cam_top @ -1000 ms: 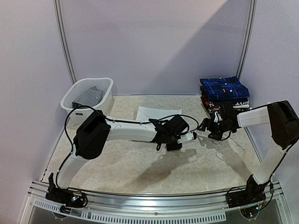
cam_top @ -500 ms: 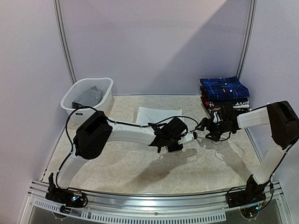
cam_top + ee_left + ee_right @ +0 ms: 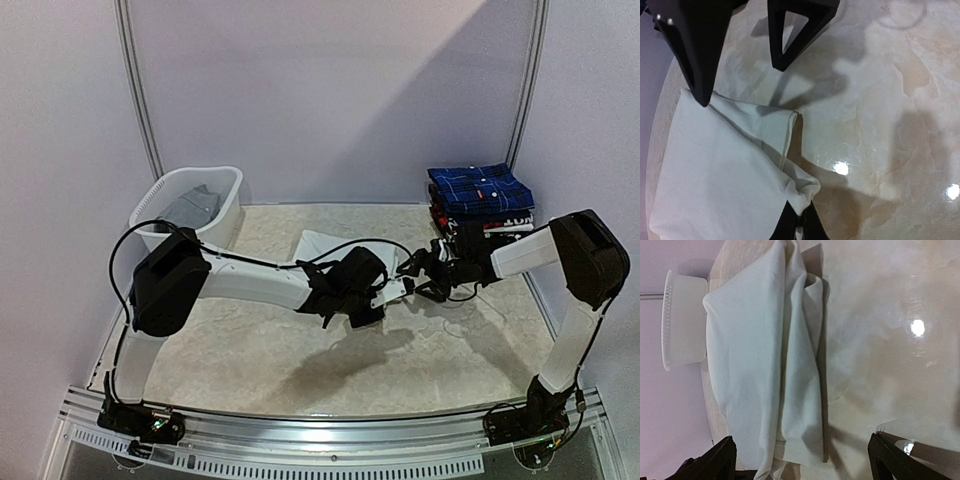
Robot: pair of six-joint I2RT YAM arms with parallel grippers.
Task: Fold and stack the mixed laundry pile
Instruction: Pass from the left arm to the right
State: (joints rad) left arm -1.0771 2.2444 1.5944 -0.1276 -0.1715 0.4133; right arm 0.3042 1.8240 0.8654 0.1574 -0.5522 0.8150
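A plain white shirt [image 3: 322,246] lies on the table's middle back. My left gripper [image 3: 398,289] is shut on a bunched corner of it [image 3: 801,192], which is pulled up off the table. In the left wrist view the white shirt [image 3: 720,175] spreads to the left. My right gripper [image 3: 422,270] hovers just right of the left one, open, its fingers [image 3: 715,460] straddling the white shirt's folded edge [image 3: 800,390] without touching it. A dark blue plaid shirt [image 3: 480,187] tops a folded stack at the back right. A grey garment [image 3: 190,206] lies in the basket.
The white slotted basket [image 3: 222,215] stands at the back left against the wall. The folded stack [image 3: 490,218] sits close behind my right forearm. Bare marbled tabletop [image 3: 300,360] lies between the arms' bases. Walls close the back and both sides.
My left gripper has shut on the white shirt's corner. My right gripper has shifted left toward the shirt, and the right arm has reached farther in.
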